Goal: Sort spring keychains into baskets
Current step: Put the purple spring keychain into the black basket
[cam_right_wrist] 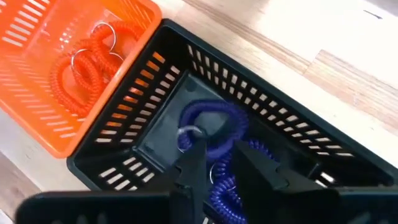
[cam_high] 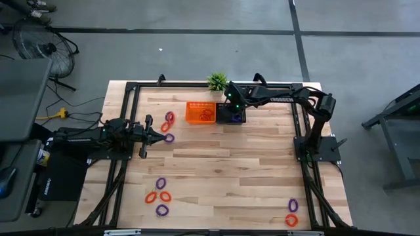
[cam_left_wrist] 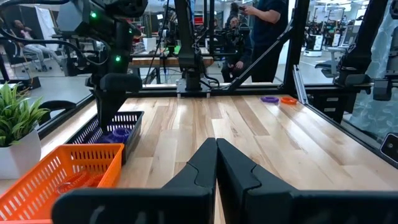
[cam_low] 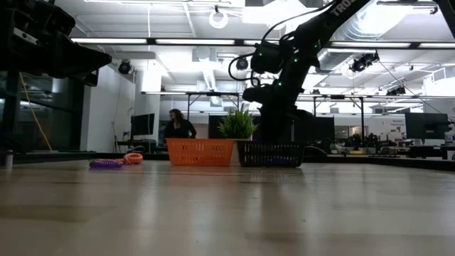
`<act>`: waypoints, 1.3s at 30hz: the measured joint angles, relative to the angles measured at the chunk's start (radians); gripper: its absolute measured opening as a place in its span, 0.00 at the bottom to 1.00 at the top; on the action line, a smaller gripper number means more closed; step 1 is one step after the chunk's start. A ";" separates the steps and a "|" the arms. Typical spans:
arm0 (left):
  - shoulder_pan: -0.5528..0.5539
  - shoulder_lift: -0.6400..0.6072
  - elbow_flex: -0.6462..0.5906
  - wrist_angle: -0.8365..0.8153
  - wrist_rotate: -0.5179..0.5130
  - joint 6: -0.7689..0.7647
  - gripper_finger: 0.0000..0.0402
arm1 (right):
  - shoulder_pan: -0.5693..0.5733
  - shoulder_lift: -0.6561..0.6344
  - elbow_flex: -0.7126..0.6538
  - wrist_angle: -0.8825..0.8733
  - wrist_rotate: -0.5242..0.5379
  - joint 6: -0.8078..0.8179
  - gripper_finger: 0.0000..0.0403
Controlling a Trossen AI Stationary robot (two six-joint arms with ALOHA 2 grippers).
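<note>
The right gripper [cam_right_wrist: 214,158] is parked right over the black basket [cam_high: 233,117], up at about 12 o'clock on the table [cam_high: 223,170], jaws parted a little with nothing pinched. Purple keychains [cam_right_wrist: 214,127] are seen lying inside that basket, just below the fingertips. The orange basket [cam_high: 201,113] is pressed against it at its 9 o'clock side, with orange keychains [cam_right_wrist: 87,59] in it. The left gripper [cam_high: 162,136] is held at 9 o'clock, clenched on nothing. More keychains [cam_high: 159,195] are scattered around 7 o'clock.
</note>
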 joint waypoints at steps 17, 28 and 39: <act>0.000 0.000 0.000 0.000 0.000 0.000 0.00 | 0.055 -0.105 0.001 -0.092 -0.057 -0.051 0.33; 0.000 0.000 0.000 0.000 0.000 0.000 0.00 | 0.280 -0.346 -0.121 -0.299 -0.076 0.022 0.34; 0.000 0.000 0.000 0.000 0.000 0.000 0.00 | 0.722 -0.600 -0.451 -0.180 -0.100 0.473 0.33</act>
